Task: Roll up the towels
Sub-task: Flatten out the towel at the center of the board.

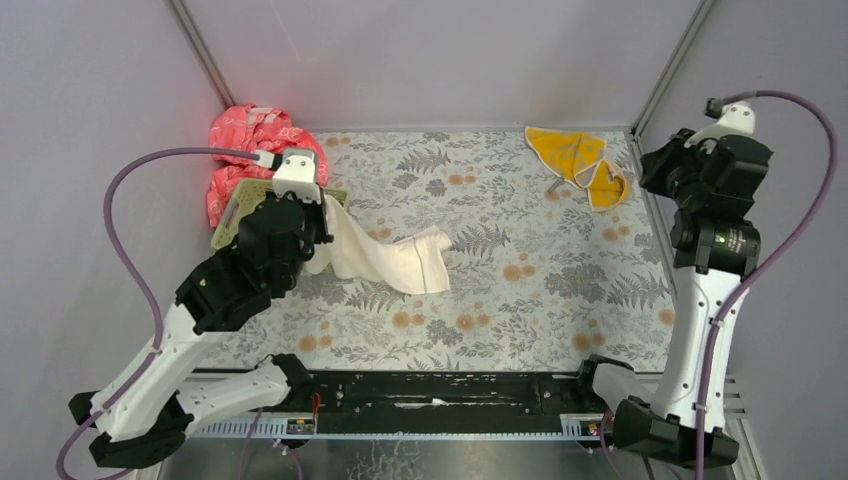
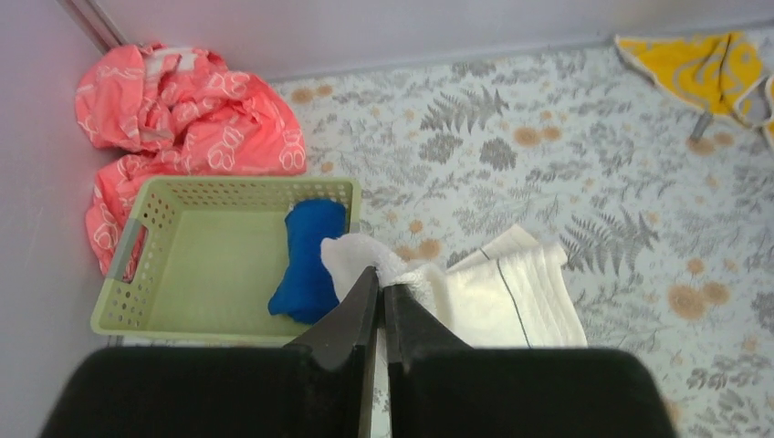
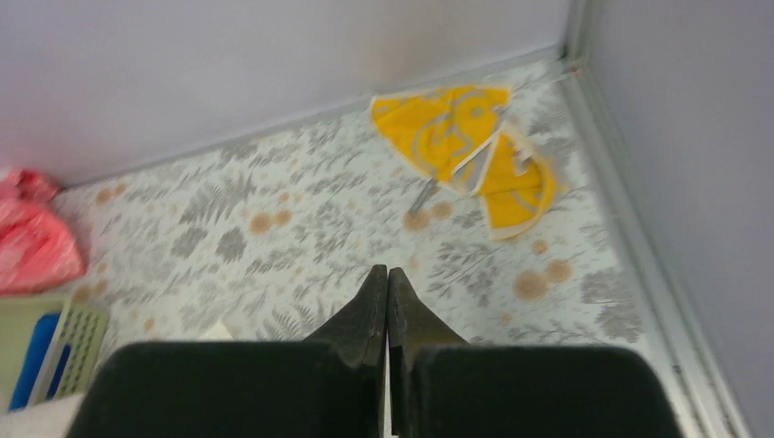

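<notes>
Your left gripper [image 2: 376, 278] is fully closed, and the end of the cream towel [image 1: 385, 258] is pinched between its fingertips. From that pinched end the towel hangs down and trails out across the table [image 1: 520, 300] toward the middle, where its loosely folded far end lies flat. The gripped end is held high above the right side of the green basket [image 2: 228, 187].

Your left arm [image 1: 240, 270] reaches forward and to the left, with its wrist above the basket and the fingers pointing nearly level and away from you. The blue towel [image 2: 310, 260] lies bunched inside the basket against its right wall. The pink cloth [image 1: 250, 135] is heaped in the far left corner behind the basket.

Your right gripper [image 3: 385, 274] is also fully closed, but it holds nothing and touches nothing. Your right arm [image 1: 715, 240] stands upright at the right edge of the table, with its wrist raised well above the surface. The yellow towel [image 1: 575, 160] lies crumpled in the far right corner, well apart from that gripper.
</notes>
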